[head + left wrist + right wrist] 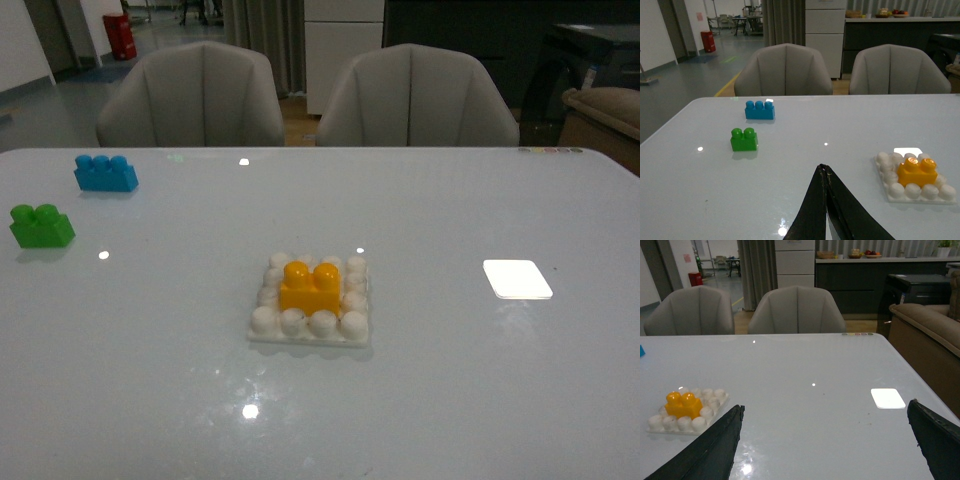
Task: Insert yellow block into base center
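Observation:
The yellow block (310, 288) sits on the middle studs of the white base (265, 321) near the table's centre. It also shows in the left wrist view (916, 172) on the base (896, 190), and in the right wrist view (683, 405) on the base (656, 423). Neither gripper shows in the front view. My left gripper (823, 168) is shut and empty above bare table, apart from the base. My right gripper (825, 405) is open wide and empty, apart from the base.
A green two-stud brick (41, 226) and a blue three-stud brick (105, 173) stand at the table's far left. A smooth white glossy rectangle (517, 279) lies to the right of the base. Two grey chairs (190, 97) stand behind the table.

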`<action>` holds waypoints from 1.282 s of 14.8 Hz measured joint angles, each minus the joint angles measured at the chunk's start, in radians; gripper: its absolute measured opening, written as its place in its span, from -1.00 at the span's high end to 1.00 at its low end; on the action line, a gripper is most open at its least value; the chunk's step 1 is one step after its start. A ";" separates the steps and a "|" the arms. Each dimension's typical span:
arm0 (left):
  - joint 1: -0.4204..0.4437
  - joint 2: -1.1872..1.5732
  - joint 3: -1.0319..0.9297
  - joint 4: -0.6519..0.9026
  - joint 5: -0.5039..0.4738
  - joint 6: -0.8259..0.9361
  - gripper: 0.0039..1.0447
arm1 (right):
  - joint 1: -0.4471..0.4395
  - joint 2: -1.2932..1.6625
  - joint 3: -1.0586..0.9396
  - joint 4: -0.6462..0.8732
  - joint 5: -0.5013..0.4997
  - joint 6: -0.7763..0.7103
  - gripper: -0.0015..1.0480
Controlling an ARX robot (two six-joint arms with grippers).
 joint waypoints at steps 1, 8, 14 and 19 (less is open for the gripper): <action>0.000 -0.032 0.000 -0.032 0.000 0.000 0.97 | 0.000 0.000 0.000 0.000 0.000 0.000 -0.87; 0.000 -0.188 0.000 -0.187 0.000 0.000 0.97 | 0.000 0.000 0.000 0.000 0.000 0.000 -0.87; 0.000 -0.377 0.000 -0.390 0.001 0.000 0.97 | 0.000 0.000 0.000 0.000 0.000 0.000 -0.87; 0.000 -0.377 0.000 -0.389 0.001 0.000 -0.10 | 0.000 0.000 0.000 0.000 0.000 0.000 -0.87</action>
